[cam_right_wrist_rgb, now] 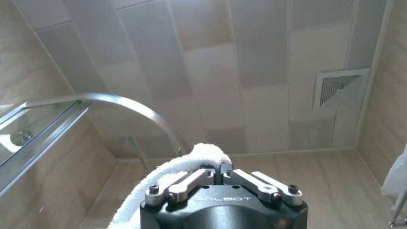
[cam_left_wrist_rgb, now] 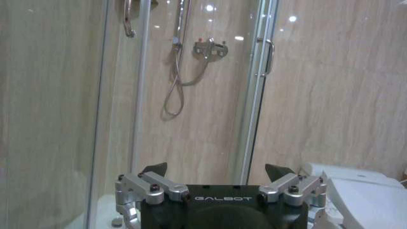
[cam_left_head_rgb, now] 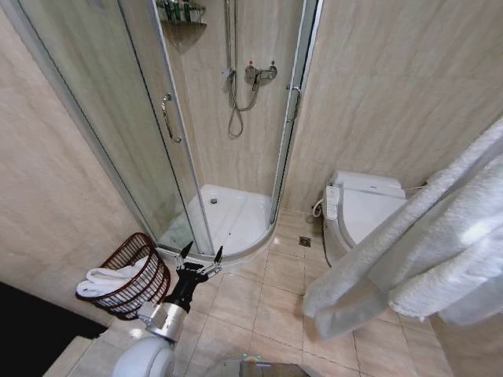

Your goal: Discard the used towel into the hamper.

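A large white towel (cam_left_head_rgb: 424, 251) hangs close in front of the head camera on the right, draping down over the floor beside the toilet. In the right wrist view my right gripper (cam_right_wrist_rgb: 219, 169) points up at the ceiling, shut on a fold of this towel (cam_right_wrist_rgb: 190, 160). The hamper (cam_left_head_rgb: 140, 302), a dark red-brown slatted basket, stands on the floor at the lower left against the wall, with another white towel (cam_left_head_rgb: 110, 279) lying in it. My left gripper (cam_left_head_rgb: 201, 253) (cam_left_wrist_rgb: 218, 169) is open and holds nothing, just right of the hamper and facing the shower.
A corner shower cabin with a glass door (cam_left_head_rgb: 169, 118) and a raised white tray (cam_left_head_rgb: 236, 216) stands ahead. To its right is a white toilet (cam_left_head_rgb: 361, 212). Tiled floor with a drain (cam_left_head_rgb: 305, 241) lies between them.
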Robot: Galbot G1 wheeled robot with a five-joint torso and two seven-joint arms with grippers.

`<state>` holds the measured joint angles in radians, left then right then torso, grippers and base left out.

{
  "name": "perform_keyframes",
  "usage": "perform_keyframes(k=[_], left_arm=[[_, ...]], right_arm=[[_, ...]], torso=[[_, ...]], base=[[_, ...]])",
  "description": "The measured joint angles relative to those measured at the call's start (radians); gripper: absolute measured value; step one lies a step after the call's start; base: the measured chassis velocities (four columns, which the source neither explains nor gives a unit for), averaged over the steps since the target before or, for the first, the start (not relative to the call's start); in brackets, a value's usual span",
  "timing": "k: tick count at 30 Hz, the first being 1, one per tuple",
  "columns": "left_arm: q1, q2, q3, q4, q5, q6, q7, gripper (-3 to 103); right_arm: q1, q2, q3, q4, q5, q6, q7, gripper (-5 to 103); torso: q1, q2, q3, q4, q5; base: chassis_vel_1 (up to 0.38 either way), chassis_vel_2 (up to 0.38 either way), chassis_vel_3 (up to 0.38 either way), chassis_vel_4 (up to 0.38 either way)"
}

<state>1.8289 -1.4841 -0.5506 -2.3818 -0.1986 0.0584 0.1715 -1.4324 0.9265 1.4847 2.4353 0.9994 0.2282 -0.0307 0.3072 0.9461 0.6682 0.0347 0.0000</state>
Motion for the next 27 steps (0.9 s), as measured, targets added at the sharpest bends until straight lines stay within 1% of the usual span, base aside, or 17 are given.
perform_keyframes(k=[8, 10, 17, 27], left_arm=[[0.0, 0.0, 0.0, 0.0, 0.0, 0.0, 0.0, 100], [0.0, 0.0, 0.0, 0.0, 0.0, 0.0, 0.0, 100], [0.0, 0.0, 0.0, 0.0, 0.0, 0.0, 0.0, 100], [0.0, 0.0, 0.0, 0.0, 0.0, 0.0, 0.0, 100]], right_arm=[[-0.004, 0.002, 0.013, -0.003, 0.0, 0.0, -0.005, 3], [-0.005, 0.002, 0.014, -0.004, 0.0, 0.0, -0.006, 3], [-0.006, 0.014, 0.014, -0.004, -0.017, -0.015, 0.015, 3], [-0.006, 0.018, 0.013, 0.003, -0.016, -0.016, 0.018, 3]], torso=[[0.019, 0.043, 0.025, 0.0, 0.0001], [0.021, 0.049, 0.028, 0.0, 0.0001], [0.038, 0.086, 0.048, 0.0, 0.0001], [0.061, 0.136, 0.075, 0.0, 0.0]], base=[[0.0, 0.0, 0.0, 0.0], [0.0, 0.0, 0.0, 0.0], [0.0, 0.0, 0.0, 0.0], [0.0, 0.0, 0.0, 0.0]])
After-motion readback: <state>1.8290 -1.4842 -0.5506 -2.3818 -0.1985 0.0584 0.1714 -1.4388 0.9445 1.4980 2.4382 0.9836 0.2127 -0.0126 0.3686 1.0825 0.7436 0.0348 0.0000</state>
